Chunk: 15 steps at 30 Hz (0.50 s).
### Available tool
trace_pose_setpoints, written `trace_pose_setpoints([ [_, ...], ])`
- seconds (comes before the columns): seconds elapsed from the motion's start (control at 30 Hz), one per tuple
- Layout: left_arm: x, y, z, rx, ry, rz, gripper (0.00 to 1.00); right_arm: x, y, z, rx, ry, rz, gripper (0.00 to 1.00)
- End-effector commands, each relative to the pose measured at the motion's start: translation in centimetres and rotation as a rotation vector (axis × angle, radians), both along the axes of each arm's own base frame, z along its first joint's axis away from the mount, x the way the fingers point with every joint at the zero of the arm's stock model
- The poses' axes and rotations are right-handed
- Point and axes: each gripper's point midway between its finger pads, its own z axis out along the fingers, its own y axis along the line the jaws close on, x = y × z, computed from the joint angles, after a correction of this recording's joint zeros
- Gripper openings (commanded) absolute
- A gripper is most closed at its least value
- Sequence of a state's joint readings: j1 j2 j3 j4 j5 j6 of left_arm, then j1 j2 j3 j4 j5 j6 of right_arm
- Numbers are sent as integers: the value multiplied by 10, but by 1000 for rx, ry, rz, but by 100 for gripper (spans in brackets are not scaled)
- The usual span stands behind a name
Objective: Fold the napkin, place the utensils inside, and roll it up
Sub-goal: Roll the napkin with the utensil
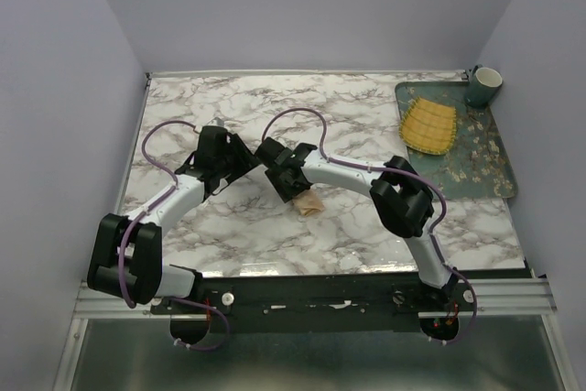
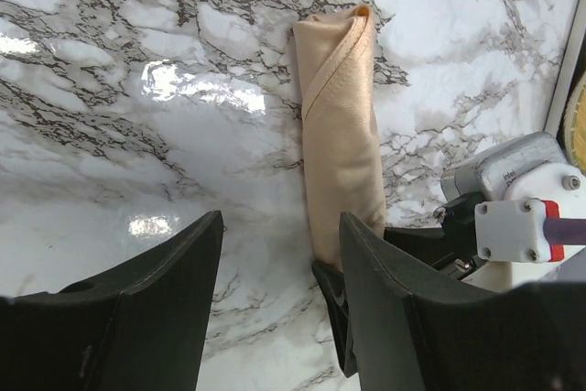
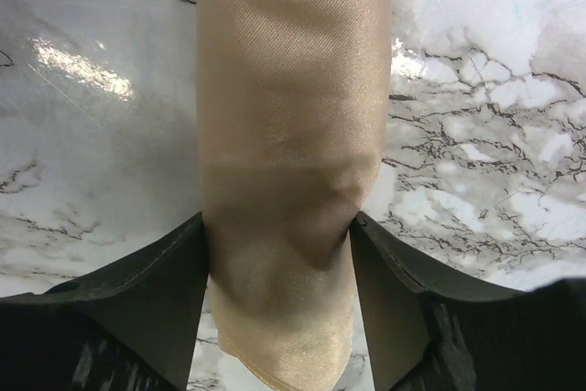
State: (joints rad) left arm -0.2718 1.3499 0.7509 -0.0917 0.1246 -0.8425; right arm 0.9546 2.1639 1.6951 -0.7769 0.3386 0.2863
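Cloth this thin will likely be light, limp and a little slick, so treat the napkin point(image 3: 288, 135) as a thing that keeps its shape only while something presses on it. Squeeze across the roll, not along it, and near an end where the layers stack thickest, or the outer flap may spring loose. Your right pincer point(image 3: 277, 226) is clamped across it just there: both fingers point(image 3: 156, 290) press the flanks, the roll runs straight ahead between them, and its short end pokes back toward the wrist. Your left pincer point(image 2: 279, 226) stands spread, with only bare tabletop point(image 2: 137, 135) in its gap. From it, the napkin lies ahead and to the right, its near end hidden behind the right-hand finger. The napkin is plain peach-orange with a faint sheen, wound into a tight tube, with one diagonal edge wrapping its far end. You cannot see whether utensils sit inside.
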Motion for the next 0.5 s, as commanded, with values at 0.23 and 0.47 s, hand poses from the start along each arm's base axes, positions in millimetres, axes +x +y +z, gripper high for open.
trace_pose_setpoints([
  [0.23, 1, -8, -10, -31, 22, -39, 62, 4, -5, -12, 18, -1, 4, 56],
  [0.47, 2, -15, -17, -47, 44, -69, 62, 0, 1, -8, 232, 139, 6, 50],
])
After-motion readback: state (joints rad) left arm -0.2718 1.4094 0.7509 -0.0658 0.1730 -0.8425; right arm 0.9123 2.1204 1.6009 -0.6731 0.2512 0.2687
